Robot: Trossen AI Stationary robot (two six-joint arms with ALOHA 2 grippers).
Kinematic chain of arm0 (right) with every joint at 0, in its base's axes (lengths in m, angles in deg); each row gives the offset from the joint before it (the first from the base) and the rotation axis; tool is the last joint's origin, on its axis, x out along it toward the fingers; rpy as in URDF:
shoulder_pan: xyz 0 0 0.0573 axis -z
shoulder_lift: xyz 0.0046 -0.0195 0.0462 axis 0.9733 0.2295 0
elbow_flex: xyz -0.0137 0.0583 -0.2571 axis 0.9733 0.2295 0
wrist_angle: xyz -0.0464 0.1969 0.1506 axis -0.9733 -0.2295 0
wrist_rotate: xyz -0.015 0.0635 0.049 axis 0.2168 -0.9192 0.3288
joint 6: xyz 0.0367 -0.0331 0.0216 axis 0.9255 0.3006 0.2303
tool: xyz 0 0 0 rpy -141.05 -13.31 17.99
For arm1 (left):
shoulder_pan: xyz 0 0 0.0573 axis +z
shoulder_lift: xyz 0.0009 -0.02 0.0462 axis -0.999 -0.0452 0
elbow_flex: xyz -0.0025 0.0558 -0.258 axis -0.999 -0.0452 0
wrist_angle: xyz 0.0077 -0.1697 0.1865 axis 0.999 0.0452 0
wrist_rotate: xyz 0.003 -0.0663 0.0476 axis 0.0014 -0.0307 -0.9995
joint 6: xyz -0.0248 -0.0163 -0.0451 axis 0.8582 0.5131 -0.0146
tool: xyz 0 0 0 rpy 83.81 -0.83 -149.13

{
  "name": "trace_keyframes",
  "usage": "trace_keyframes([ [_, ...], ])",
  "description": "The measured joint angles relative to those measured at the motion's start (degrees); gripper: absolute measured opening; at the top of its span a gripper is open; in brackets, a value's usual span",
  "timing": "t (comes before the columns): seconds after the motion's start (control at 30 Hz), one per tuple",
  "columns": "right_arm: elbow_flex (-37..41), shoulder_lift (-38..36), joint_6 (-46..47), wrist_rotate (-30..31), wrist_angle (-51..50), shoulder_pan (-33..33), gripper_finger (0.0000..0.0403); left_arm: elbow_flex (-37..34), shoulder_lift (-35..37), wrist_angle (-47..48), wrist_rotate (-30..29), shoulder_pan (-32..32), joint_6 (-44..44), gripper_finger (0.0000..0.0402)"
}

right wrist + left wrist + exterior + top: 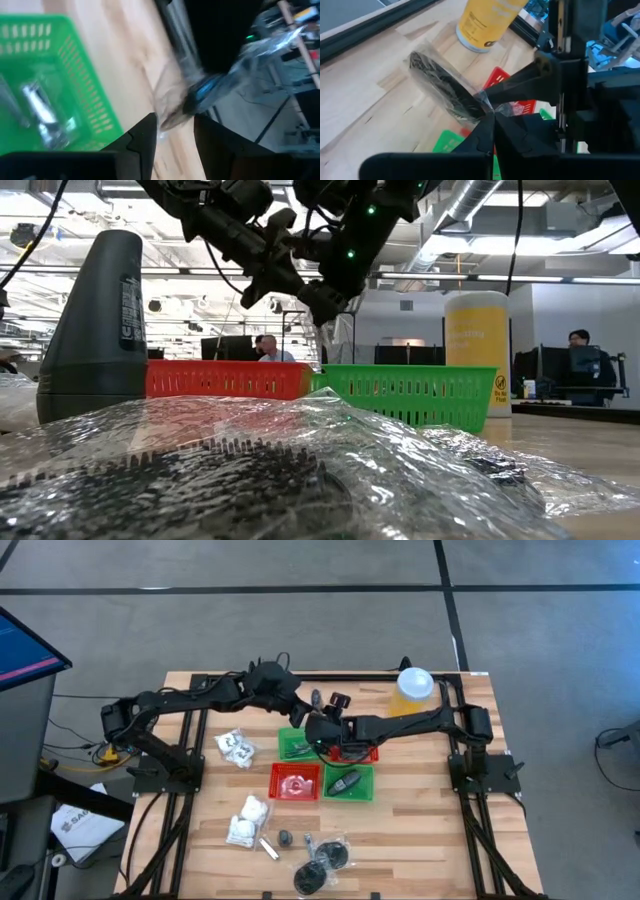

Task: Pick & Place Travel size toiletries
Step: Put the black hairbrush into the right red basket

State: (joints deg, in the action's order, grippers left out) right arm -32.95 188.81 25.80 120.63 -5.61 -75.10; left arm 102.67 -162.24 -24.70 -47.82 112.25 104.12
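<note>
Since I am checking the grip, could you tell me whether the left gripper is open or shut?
Shut: in its wrist view the left gripper pinches the clear wrap of a dark disc, held above the table.

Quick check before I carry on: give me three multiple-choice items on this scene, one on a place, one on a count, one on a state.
1. Where does the yellow cup stand? A in a red basket; B on the bare table beside the right arm; C among white packets.
2. How many mesh baskets are there? A two; B three; C four.
3. The left gripper is: A open over the table; B shut on the wrap of a dark disc; C shut and empty.
Answers: B, the cup stands alone by that arm; C, two red and two green form a square; B, its fingers pinch the clear wrap.
</note>
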Motion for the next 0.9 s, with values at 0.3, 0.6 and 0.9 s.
trace_keyframes([
  [0.3, -0.02, -0.02, 0.87, 8.46, 2.24, 0.15, 0.008, -0.02, -0.02, -0.32, -0.36, -0.4, -0.15, 0.0],
  [0.6, -0.05, -0.09, 0.99, 8.19, 1.52, 0.26, 0.0003, -0.04, -0.07, -0.32, -0.59, -0.37, -0.17, 0.0],
  [0.9, -0.13, -0.13, 1.03, 7.6, -0.07, -0.11, 0.0001, -0.07, -0.11, -0.25, -0.59, -0.35, -0.55, 0.0],
])
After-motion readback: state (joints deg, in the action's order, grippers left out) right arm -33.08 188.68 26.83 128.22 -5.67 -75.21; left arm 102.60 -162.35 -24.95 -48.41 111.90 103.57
